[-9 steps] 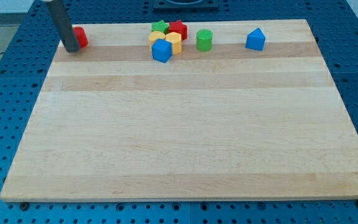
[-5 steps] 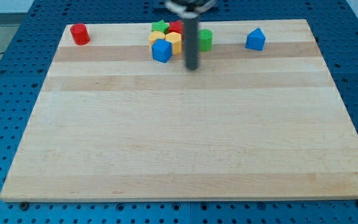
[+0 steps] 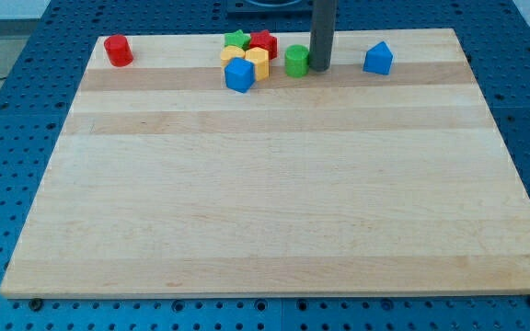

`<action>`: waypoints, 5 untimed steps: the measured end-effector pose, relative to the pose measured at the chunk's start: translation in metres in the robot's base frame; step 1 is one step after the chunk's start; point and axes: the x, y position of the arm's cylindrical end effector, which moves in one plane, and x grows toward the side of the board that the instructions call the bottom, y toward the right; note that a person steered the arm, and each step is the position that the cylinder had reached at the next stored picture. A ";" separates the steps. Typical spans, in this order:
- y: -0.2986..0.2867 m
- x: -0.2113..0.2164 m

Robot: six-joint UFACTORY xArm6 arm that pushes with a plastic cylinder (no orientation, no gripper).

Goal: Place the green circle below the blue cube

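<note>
**Tip against the green circle**

My tip (image 3: 320,67) is a bare rod holding nothing, touching the view's right side of the green circle (image 3: 296,61). The blue cube (image 3: 239,74) sits to the view's left, near it. I can read no writing anywhere.

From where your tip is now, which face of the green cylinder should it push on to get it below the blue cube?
No gripper here, so it is a push. My tip sits against the green cylinder's right side. The blue cube lies to its lower left. I would probably move the tip to the cylinder's upper-right wall and push toward the view's bottom-left, centred, since the round wall may slip off the rod.
</note>
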 end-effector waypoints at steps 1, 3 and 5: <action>-0.007 -0.039; -0.043 0.027; 0.024 0.011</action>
